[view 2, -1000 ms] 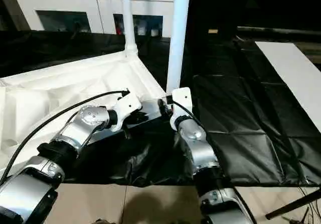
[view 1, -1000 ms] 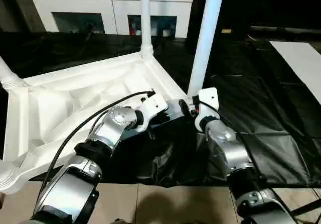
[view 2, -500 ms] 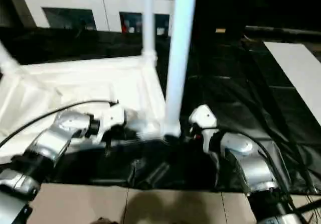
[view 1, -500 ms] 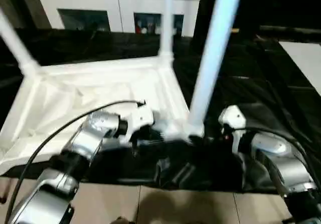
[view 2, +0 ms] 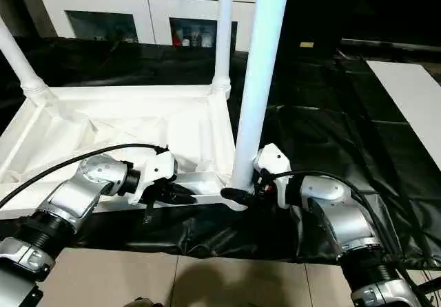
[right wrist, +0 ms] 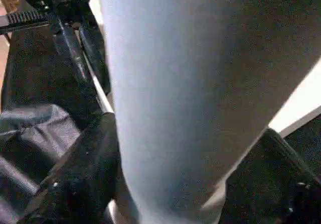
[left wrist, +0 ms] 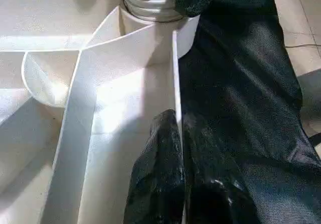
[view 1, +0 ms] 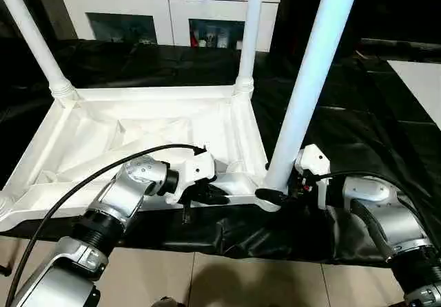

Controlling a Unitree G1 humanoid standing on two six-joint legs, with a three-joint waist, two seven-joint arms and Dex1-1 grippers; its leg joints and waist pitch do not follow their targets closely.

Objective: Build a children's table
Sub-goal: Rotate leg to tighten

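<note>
A white plastic tabletop (view 1: 138, 131) lies upside down on a work table draped in black cloth (view 1: 358, 135), its ribbed underside facing up. Three white legs stand upright from its corner sockets: one at the far left corner (view 1: 31, 35), one at the far right corner (view 1: 248, 35), and a thick one at the near right corner (view 1: 310, 80), closest to the camera.

The left gripper (view 1: 210, 195) reaches in from the left along the tabletop's near edge. Its two black fingers (left wrist: 165, 174) are pinched together on the thin white wall of that edge, one finger on each side of it, a little way short of the near right corner socket (left wrist: 150, 5).

The right gripper (view 1: 275, 194) comes in from the right at the foot of the near leg. Its black fingers stand wide apart with the leg between them, one finger (right wrist: 85, 179) on one side and the other (right wrist: 281, 169) on the opposite side, just above the socket. Whether the fingers press on the leg or only straddle it cannot be told.

Behind the work table stands a white cabinet (view 1: 165, 7) with glass doors. Pale floor tiles (view 1: 234, 279) show below the cloth's near edge
</note>
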